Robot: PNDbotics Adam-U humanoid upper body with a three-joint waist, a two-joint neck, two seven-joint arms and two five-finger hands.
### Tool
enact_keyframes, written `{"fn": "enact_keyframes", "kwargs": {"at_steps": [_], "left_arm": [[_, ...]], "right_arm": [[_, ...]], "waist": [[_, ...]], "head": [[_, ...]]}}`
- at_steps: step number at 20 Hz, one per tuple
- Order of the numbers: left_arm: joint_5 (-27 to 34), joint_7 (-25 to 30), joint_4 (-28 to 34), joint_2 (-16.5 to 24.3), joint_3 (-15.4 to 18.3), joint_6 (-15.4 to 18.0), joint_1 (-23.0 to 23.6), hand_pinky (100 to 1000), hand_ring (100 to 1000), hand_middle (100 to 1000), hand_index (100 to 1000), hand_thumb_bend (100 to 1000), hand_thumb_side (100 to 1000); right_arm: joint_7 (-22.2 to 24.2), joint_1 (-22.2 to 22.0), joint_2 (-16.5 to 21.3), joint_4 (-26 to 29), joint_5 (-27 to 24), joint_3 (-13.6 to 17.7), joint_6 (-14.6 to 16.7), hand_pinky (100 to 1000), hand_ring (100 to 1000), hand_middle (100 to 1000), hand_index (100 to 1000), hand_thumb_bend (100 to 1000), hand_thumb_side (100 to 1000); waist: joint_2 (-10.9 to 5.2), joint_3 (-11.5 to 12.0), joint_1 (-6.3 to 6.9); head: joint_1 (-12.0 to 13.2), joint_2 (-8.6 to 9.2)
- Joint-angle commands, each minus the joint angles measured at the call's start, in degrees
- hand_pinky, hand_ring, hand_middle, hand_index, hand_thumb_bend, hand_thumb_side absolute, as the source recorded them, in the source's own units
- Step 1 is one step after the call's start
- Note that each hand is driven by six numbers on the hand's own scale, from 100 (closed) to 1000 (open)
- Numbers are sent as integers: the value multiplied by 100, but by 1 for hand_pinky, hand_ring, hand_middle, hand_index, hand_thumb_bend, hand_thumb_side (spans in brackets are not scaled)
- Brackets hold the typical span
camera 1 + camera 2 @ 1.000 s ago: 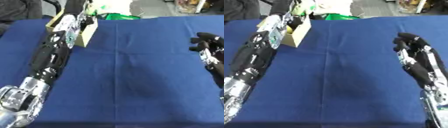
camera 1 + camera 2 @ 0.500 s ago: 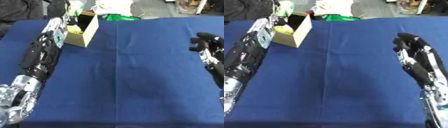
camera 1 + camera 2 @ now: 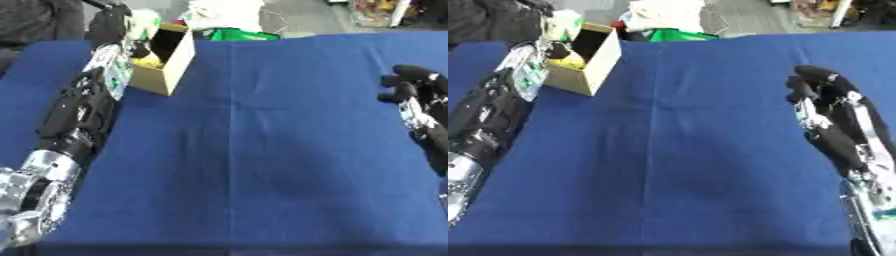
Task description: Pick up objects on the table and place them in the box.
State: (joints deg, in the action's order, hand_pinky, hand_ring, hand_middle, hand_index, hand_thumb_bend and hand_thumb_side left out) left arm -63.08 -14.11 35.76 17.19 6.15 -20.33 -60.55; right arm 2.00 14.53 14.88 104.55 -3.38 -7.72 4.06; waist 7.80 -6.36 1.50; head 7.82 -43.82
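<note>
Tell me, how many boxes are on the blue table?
1: the box stands at the table's far left, beside the left hand. Something yellow lies inside; more may be hidden.

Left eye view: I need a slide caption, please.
Left hand reaches over the cardboard box on the blue table; right hand idles.

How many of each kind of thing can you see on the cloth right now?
Cardboard box: 1
Yellow thing inside the box: 1
Pale green thing at the left hand, over the box: 1
Loose things on the blue cloth: 0
Total: 3
</note>
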Motion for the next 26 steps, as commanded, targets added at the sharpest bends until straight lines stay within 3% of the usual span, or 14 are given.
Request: {"fn": "enact_keyframes", "kwargs": {"at_steps": [1, 7, 12, 16, 19, 21, 26], "left_arm": [[-78, 186, 40, 178, -50, 40, -144, 696, 693, 675, 852, 513, 306], [-12, 503, 446, 247, -24, 218, -64, 675, 678, 651, 853, 512, 343], [617, 619, 1520, 373, -156, 695, 188, 641, 654, 614, 845, 446, 348], [1445, 882, 2632, 571, -364, 1058, 590, 628, 644, 599, 839, 410, 348], [2178, 1012, 3404, 673, -422, 1236, 959, 613, 633, 581, 832, 326, 348], [2794, 1053, 3925, 704, -439, 1406, 1274, 606, 629, 570, 828, 266, 363], [4118, 1015, 4962, 764, -500, 1858, 1981, 593, 612, 549, 814, 216, 365]], "right_arm": [[17, 41, 67, 50, 4, 46, 13, 735, 840, 635, 798, 100, 421], [16, 37, 64, 48, 1, 53, 14, 735, 840, 635, 799, 100, 421], [4, 43, 62, 53, 2, 69, 18, 736, 840, 635, 799, 100, 421], [-11, 58, 66, 55, 8, 86, 21, 736, 840, 635, 799, 100, 421], [-20, 69, 67, 64, 8, 95, 24, 736, 840, 635, 799, 100, 421], [-28, 70, 69, 67, 11, 106, 24, 736, 840, 636, 799, 100, 421], [-42, 92, 79, 82, 17, 121, 28, 736, 841, 636, 799, 100, 421]], "waist": [[-86, -4, -3], [-99, 14, -7], [-87, 32, -14], [-66, 57, -22], [-52, 75, -24], [-41, 89, -19], [-5, 99, -18]], "head": [[-11, -30], [-17, -30], [-33, -27], [-46, -20], [-33, -13], [-41, -7], [-82, 9]]}}
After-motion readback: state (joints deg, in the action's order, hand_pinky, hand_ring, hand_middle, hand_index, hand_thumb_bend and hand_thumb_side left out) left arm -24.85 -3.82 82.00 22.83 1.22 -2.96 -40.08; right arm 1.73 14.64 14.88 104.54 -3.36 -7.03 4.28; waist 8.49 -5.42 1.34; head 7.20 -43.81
